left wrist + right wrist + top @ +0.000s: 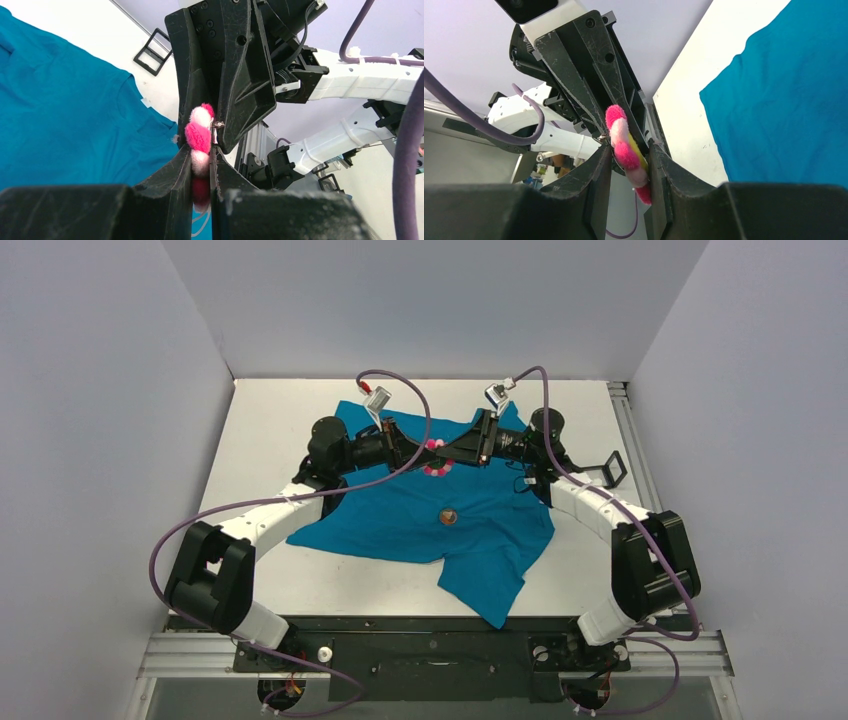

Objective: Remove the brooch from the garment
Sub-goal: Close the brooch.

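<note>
The brooch (437, 469), a fuzzy flower with pink petals and a yellow centre, is held in the air between my two grippers, above the upper middle of the teal T-shirt (400, 520). My left gripper (429, 452) is shut on its lower half, seen edge-on in the left wrist view (198, 136). My right gripper (446, 453) comes from the opposite side and closes round the brooch (624, 145). The brooch sits tilted between its fingers, its metal pin at one fingertip. The shirt lies flat on the table below (65, 110) (789, 100).
A small brown round thing (448, 516) lies on the shirt's middle. A black wire frame (612, 470) stands on the white table at the right, by the right arm, and shows in the left wrist view (155, 52). Grey walls enclose the table on three sides.
</note>
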`<state>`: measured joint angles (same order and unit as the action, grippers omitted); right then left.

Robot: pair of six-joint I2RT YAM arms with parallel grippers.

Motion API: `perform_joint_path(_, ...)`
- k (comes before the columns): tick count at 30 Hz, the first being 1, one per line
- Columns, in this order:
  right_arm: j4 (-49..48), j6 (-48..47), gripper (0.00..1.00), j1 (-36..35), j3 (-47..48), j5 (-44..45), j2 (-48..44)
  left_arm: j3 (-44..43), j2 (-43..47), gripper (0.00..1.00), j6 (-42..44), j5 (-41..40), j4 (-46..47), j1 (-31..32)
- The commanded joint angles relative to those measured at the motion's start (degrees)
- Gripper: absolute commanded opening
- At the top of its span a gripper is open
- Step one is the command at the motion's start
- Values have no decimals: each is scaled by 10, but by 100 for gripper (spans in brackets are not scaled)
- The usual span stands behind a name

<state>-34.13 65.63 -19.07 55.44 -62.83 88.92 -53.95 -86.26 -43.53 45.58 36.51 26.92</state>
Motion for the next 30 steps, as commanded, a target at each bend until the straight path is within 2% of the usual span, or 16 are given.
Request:
perform_joint_path(1, -56, 14, 3, 28, -6, 70, -16, 3, 21, 0, -15, 23, 49, 2)
perform_joint_path(6, -66, 3, 4, 25, -14, 67, -25, 6, 18, 0, -30, 23, 61, 1)
perform_joint_path(12, -74, -20, 13, 8, -9, 44, -37, 2, 14, 0, -30, 33, 57, 0)
perform_joint_path(14, -80, -25, 18, 4, -8, 38, -40, -1, 11, 0, -31, 38, 54, 0)
perform_joint_path(19, -107, -12, 37, 3, -1, 24, -43, -3, 4, 0, -34, 46, 49, -5)
perform_joint_path(22, -111, -2, 52, 6, 7, 19, -45, -2, -3, 0, -51, 53, 61, -11)
perform_joint_path(23, -112, 1, 53, 10, 9, 18, -46, -2, -6, 0, -56, 55, 66, -14)
perform_joint_path(27, -101, 3, 53, 24, 5, 8, -52, 1, -20, 0, -108, 67, 122, -22)
perform_joint_path(30, -92, -4, 45, 28, -4, -2, -57, -1, -31, 0, -137, 74, 158, -23)
